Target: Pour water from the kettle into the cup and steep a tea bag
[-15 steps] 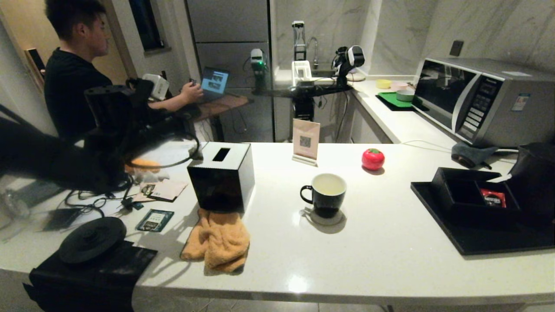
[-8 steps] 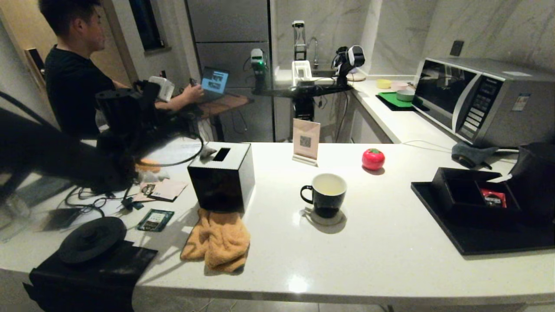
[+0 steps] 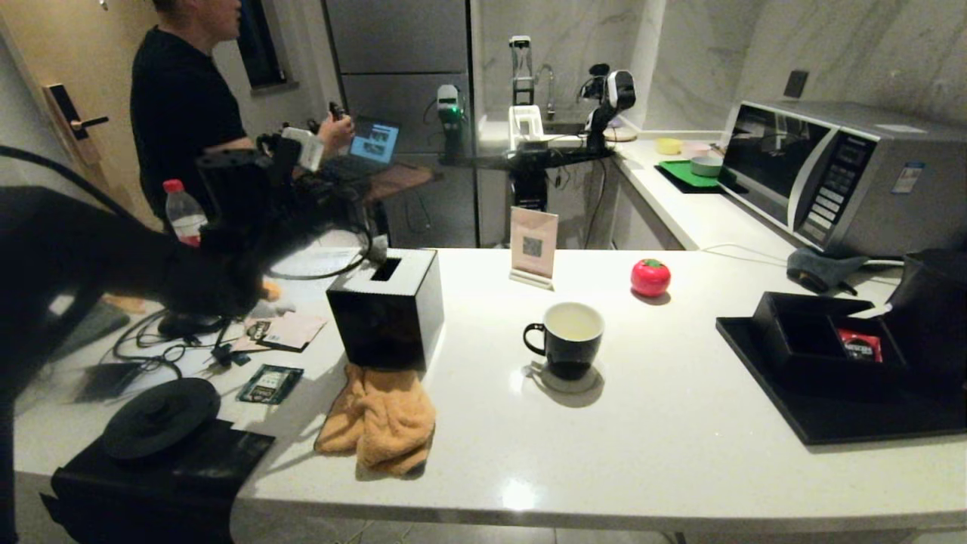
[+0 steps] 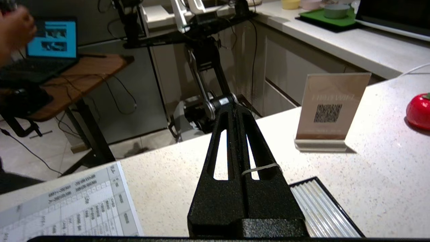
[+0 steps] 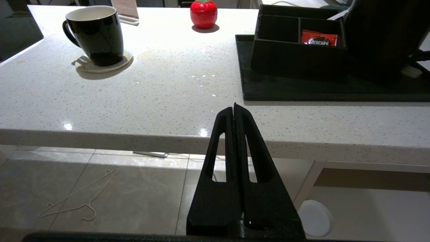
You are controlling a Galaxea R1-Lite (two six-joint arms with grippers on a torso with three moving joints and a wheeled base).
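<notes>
Cup: the black cup (image 3: pixel 565 339) stands on a coaster (image 3: pixel 572 380) mid-worktop (image 3: pixel 665 453), well in from the front edge, with pale water (image 3: pixel 573 323) already showing against its white inside.
Kettle: the kettle (image 3: pixel 933 317) sits at the worktop's right edge, on the black tray (image 3: pixel 846 423) beside the compartmented box (image 3: pixel 812 332) that holds a red sachet (image 3: pixel 859 345).
Tea bag: it hangs below the left gripper, by the tissue box.
Risk: a fresh pour could overfill a cup that already holds water; the left arm's dangling cable (image 3: pixel 325 272) hangs close to the black tissue box (image 3: pixel 387 306) and could snag it.
Left gripper: the left gripper (image 4: pixel 235 111) hovers above the worktop's far left part, over the tissue box's edge, fingers pressed together, holding the tea bag by its string; the string lies across one finger.
Right gripper: the right gripper (image 5: pixel 234 108) hovers just beyond the front edge, fingers together, empty.
</notes>
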